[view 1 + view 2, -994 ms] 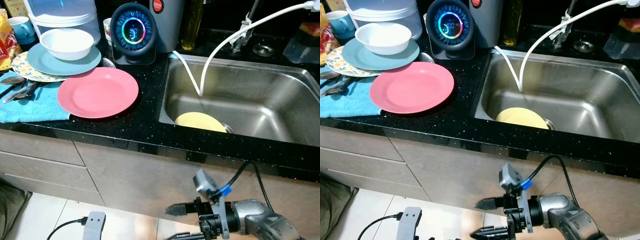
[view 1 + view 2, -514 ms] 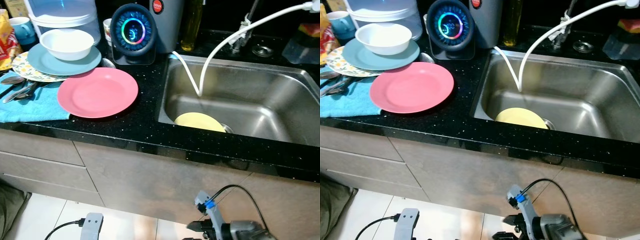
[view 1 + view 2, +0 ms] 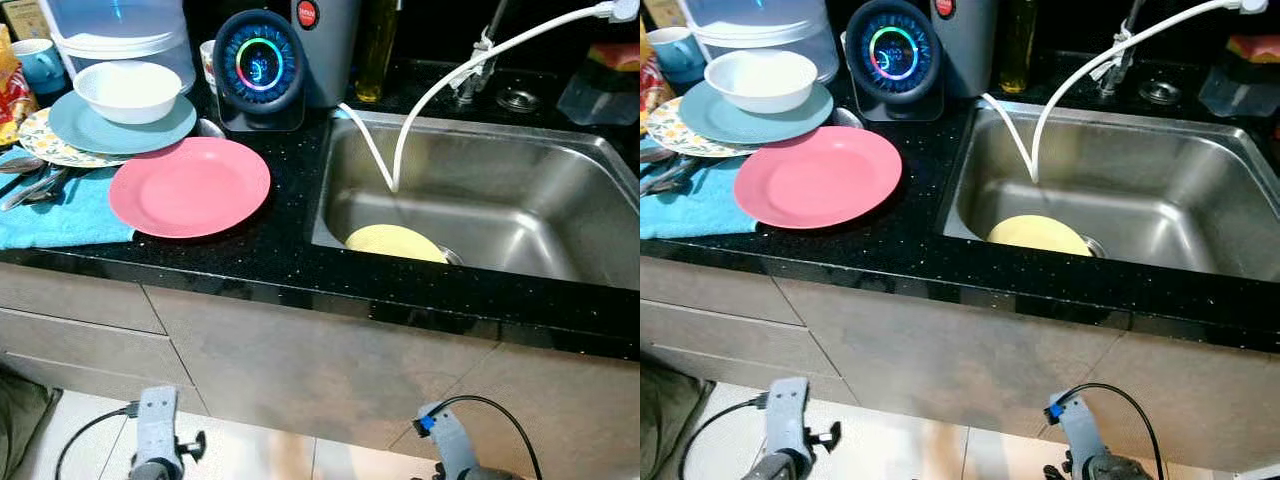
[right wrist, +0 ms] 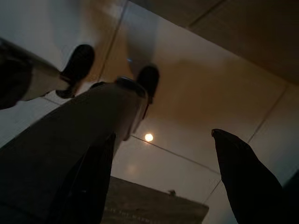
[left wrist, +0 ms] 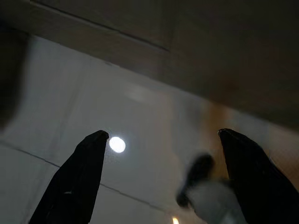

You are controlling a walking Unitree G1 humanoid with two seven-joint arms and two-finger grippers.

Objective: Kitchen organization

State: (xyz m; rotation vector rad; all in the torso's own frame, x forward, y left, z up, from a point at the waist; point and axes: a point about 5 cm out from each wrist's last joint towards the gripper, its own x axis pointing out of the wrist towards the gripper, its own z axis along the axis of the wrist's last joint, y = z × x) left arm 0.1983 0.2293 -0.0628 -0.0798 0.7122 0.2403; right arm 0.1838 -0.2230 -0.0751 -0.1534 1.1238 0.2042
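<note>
A pink plate (image 3: 190,187) lies on the black counter (image 3: 270,250) left of the steel sink (image 3: 560,160). Inside the sink a yellow plate (image 3: 395,243) leans near the drain, under a white hose (image 3: 440,85). A white bowl (image 3: 128,90) sits on a grey-blue plate (image 3: 120,125), which rests on a patterned plate (image 3: 40,140). Both arms hang low before the cabinet front: the left wrist (image 3: 157,440) and the right wrist (image 3: 450,450). My left gripper (image 5: 162,134) and right gripper (image 4: 163,134) are open over the tiled floor, holding nothing.
Cutlery (image 3: 30,180) lies on a blue towel (image 3: 60,210) at the counter's left. A round glowing device (image 3: 258,65), a blue mug (image 3: 40,60) and a clear container (image 3: 115,25) stand at the back. A grey leg (image 4: 70,135) crosses the right wrist view.
My right arm has dropped from in front of the cabinet to the bottom edge of the view. The left wrist has shifted a little to the left. The dishes have not moved.
</note>
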